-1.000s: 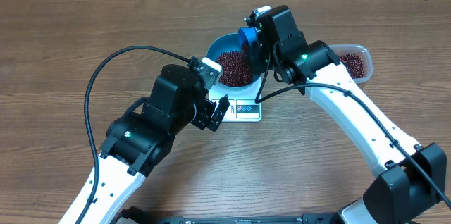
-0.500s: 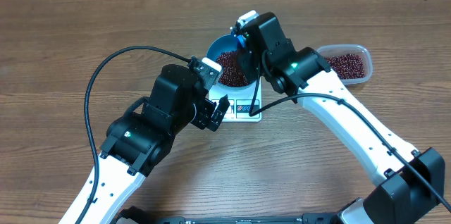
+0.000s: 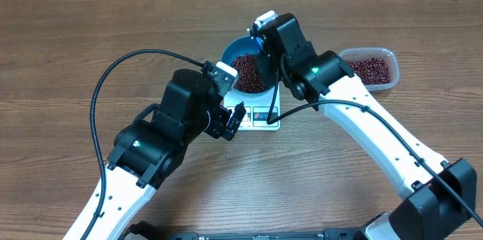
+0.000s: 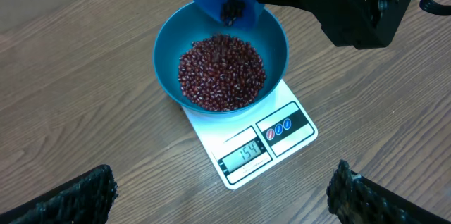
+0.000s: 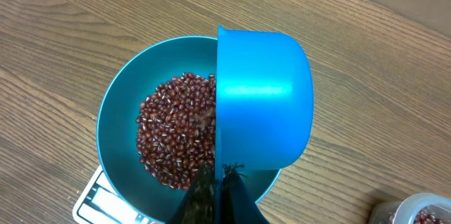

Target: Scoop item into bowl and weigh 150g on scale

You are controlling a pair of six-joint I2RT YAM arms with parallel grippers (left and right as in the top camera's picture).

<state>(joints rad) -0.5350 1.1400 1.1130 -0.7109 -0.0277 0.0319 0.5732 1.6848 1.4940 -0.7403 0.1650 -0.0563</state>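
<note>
Beans (image 4: 222, 72) fill blue bowl (image 4: 165, 48) on scale (image 4: 232, 136), below right gripper (image 5: 220, 173) clamped on tipped scoop (image 5: 262, 104); left gripper (image 4: 222, 182) wide open, empty; tub (image 3: 373, 68) rightward.

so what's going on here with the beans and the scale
The right gripper is shut on a blue scoop, tipped mouth-down over the blue bowl, which sits on the white scale. The bowl holds a heap of beans, and the display reads 154, just past the target. The left gripper hangs open in front of the scale, holding nothing.
</note>
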